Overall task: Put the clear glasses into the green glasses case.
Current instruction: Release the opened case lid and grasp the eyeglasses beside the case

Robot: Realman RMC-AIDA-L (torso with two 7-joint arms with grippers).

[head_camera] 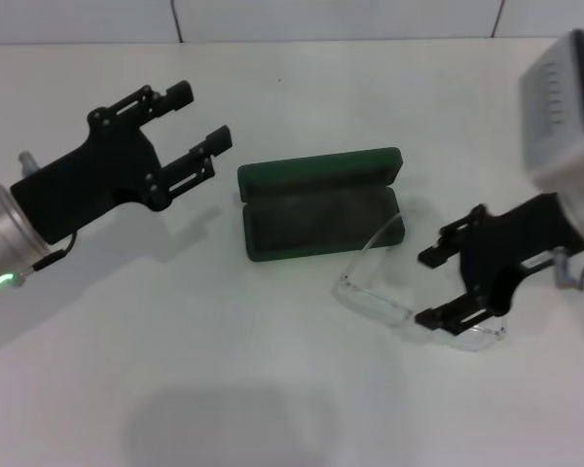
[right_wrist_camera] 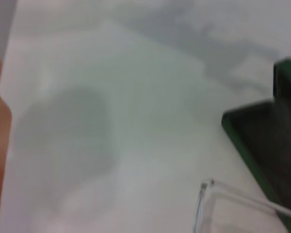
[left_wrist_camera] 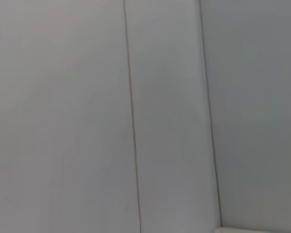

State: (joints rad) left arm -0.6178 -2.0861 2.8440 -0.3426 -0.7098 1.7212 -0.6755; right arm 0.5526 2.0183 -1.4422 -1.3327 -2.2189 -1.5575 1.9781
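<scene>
Step in hand: grasp of the clear glasses [head_camera: 414, 302], not yet made. Nothing is in the green glasses case [head_camera: 319, 202] so far.

Layout on the table [head_camera: 273, 389]: case sits mid-table, toward the far edge, lid up and hinged on the far side, dark lined tray exposed and bare. Glasses lie flat on the table just beside the case's near right corner, on the right-edge side. One clear temple arm reaches up to that corner and appears to touch or overlap the case rim; can't tell which. The lens front runs along the near side.

Right tool [head_camera: 438, 289]: low over the glasses at their right end, fingers spread, one finger above the temple area, the other down at the lens front. Straddling, not pinching; no lift visible. The right wrist view shows the lens/temple corner and the green case [right_wrist_camera: 262, 150] wall beyond it, but not this tool's own fingers.

Left tool [head_camera: 190, 126]: hovering left of the case toward the far left part of the table, fingers spread, holding nothing. Its wrist camera sees only blank wall panels. Looks idle.

Next move, my read: close the right tool on the frame near the lens/temple joint, lift clear of the case rim, carry over the tray, align the long axis with the case, and lower. Clear plastic is slick and thin, so the grip needs to be square. The temple at the rim may snag or nudge the case on lift.
</scene>
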